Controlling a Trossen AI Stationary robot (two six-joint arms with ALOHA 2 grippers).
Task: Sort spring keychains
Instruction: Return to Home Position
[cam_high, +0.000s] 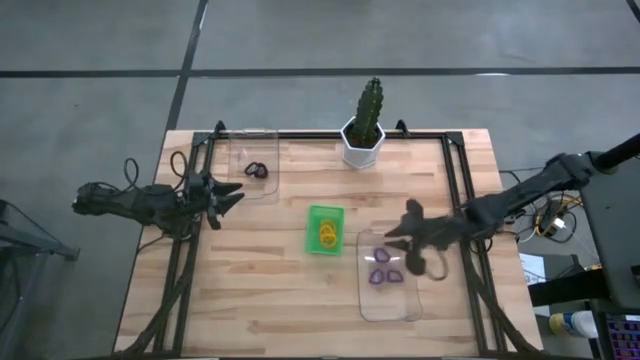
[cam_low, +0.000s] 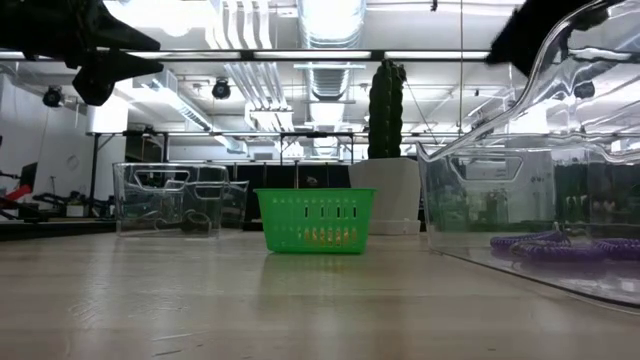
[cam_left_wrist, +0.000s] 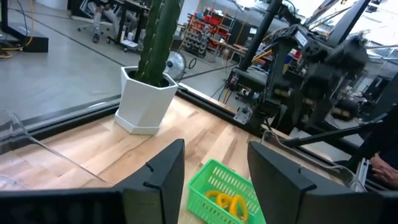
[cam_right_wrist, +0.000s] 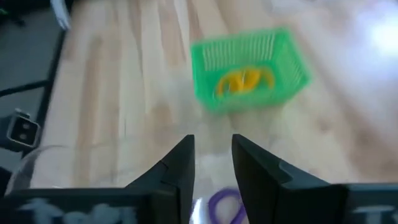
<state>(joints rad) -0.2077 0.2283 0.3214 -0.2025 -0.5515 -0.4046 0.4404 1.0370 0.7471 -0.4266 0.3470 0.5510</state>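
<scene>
Your right pincer (cam_high: 403, 233) hangs empty, jaws apart, over one end of the clear plastic tray (cam_high: 392, 306) holding the purple spring keychains (cam_high: 386, 268). Your left pincer (cam_high: 232, 198), also apart, hovers beside the other clear tray (cam_high: 262, 142) with the black keychains (cam_high: 256, 170). The yellow keychains (cam_high: 326, 235) lie in the slotted green basket (cam_high: 322, 209) on the wooden bench (cam_high: 260, 290).

Purple spring keychains (cam_high: 380, 278) in right clear tray (cam_high: 390, 305); yellow keychains (cam_high: 325, 235) in green tray (cam_high: 313, 210); black keychains (cam_high: 255, 170) in left clear tray (cam_high: 240, 145).

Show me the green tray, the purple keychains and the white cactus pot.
green tray (cam_low: 300, 212), low view, front wall
purple spring keychains (cam_high: 379, 256), high view, topmost ring
white cactus pot (cam_high: 361, 152), high view, front wall
</scene>
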